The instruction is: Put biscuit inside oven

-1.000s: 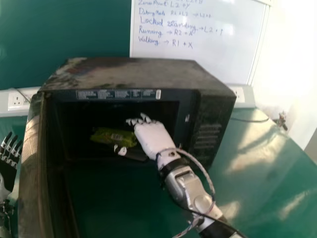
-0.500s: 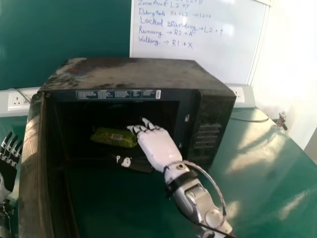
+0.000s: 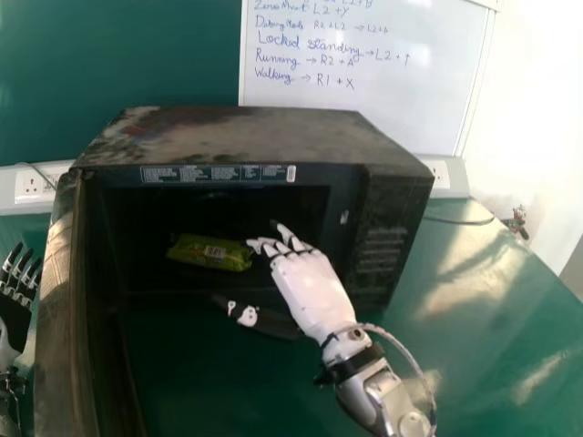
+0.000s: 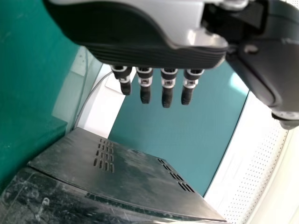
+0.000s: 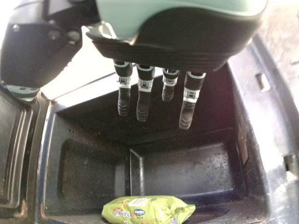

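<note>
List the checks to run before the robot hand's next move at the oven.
1. Packet inside oven: ok, lying in the cavity.
2. Right robot hand free of packet: ok, a gap shows from the wrist.
3. Its fingers open: ok, extended.
4. Way out open: ok, door is open.
5. Fingertips outside oven's front edge: cannot tell.
6. Door shut: not ok.

Facing twelve o'clock, the head camera is looking forward and down at a boxy black oven (image 3: 246, 138) from farthest back, the white rectangular board (image 3: 392, 114) rising at one o'clock. From about eight o'clock, the left wrist camera is viewing its slotted dark outer panel (image 4: 135, 172) nearby. From four o'clock, the right wrist camera is peering closely inside, sharing the shiny green biscuit packet (image 5: 145, 210) with the head view.
</note>
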`<move>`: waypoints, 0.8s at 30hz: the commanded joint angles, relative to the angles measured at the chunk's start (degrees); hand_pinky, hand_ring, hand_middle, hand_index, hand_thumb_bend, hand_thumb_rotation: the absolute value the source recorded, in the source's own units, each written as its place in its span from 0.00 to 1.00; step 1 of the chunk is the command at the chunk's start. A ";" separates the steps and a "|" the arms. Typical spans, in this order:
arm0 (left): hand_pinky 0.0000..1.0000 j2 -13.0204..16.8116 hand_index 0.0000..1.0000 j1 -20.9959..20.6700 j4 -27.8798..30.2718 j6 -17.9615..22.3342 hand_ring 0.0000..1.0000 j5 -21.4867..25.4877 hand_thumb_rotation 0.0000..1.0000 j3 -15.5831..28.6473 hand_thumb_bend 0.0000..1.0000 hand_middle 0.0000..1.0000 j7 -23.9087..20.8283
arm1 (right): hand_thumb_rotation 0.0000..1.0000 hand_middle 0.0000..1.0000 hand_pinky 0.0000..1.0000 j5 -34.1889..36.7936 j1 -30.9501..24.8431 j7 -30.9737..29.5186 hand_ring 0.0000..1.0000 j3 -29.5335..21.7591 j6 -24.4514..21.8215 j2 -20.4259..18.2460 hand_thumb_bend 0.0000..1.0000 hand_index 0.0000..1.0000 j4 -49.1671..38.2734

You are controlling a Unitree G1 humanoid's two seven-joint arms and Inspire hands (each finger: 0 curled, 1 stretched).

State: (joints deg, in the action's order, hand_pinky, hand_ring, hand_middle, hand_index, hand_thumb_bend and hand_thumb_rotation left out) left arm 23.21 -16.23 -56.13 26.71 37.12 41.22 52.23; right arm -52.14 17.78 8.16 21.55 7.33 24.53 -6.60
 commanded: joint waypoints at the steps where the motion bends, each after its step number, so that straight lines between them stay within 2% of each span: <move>1: 0.07 -4.91 0.71 3.70 -3.77 -0.20 0.40 0.33 0.66 -0.16 0.98 0.57 0.13 | 0.67 0.85 0.74 0.97 -1.67 -1.13 0.82 -1.12 0.43 0.25 0.91 0.85 -2.00; 9: 0.08 -4.17 0.72 4.33 -3.04 -1.00 0.41 0.30 0.65 -0.22 1.00 0.57 0.20 | 0.67 0.85 0.75 1.92 -5.63 -1.41 0.81 -3.55 1.81 0.37 0.91 0.85 -5.37; 15: 0.06 -2.30 0.73 6.39 -0.18 -2.08 0.40 -0.10 0.63 -0.99 1.00 0.57 3.93 | 0.67 0.85 0.75 2.18 -7.74 -1.46 0.82 -5.03 2.90 0.33 0.91 0.85 -7.05; 19: 0.04 -1.10 0.73 7.85 2.11 -1.08 0.37 -0.61 0.65 -1.37 1.00 0.54 5.92 | 0.68 0.85 0.76 2.23 -9.02 -0.81 0.82 -6.10 3.79 0.35 0.90 0.85 -7.63; 24: 0.04 0.74 0.68 9.35 3.48 -1.53 0.35 -0.54 0.65 -1.66 0.99 0.52 7.73 | 0.69 0.84 0.75 1.86 -10.35 -0.74 0.82 -7.13 4.53 0.66 0.90 0.85 -8.29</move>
State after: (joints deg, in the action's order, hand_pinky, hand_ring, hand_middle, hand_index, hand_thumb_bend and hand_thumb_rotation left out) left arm 25.35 -10.45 -50.96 25.02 37.09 39.91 59.45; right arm -50.33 7.99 7.02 15.31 11.44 24.84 -14.31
